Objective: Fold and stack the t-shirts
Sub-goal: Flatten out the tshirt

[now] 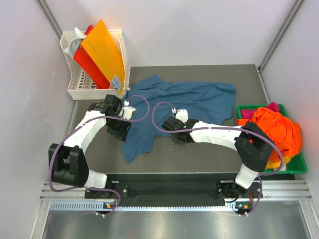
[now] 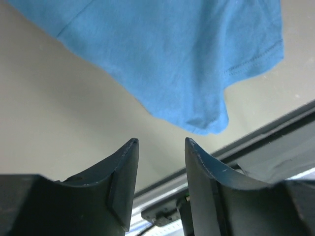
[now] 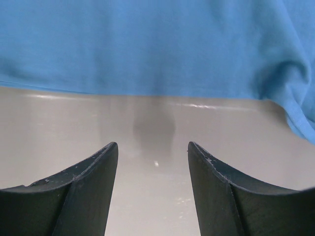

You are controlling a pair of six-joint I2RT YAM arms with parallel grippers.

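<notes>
Nothing readable anywhere in these, honestly. The only label-looking thing is a small blue-and-white sticker [image 1: 115, 81] at the lower corner of the yellow-orange flat plastic sheet [image 1: 102, 47] standing in the white slotted plastic basket [image 1: 79, 88]. It's way too tiny to make out.

A teal-blue t-shirt [image 1: 189, 102] lies rumpled and unfolded across the desk's [image 1: 199, 154] far middle. An orange t-shirt [image 1: 276, 127], pink t-shirt [image 1: 272, 106] and yellow t-shirt [image 1: 271, 162] sit bunched at its right edge.
</notes>
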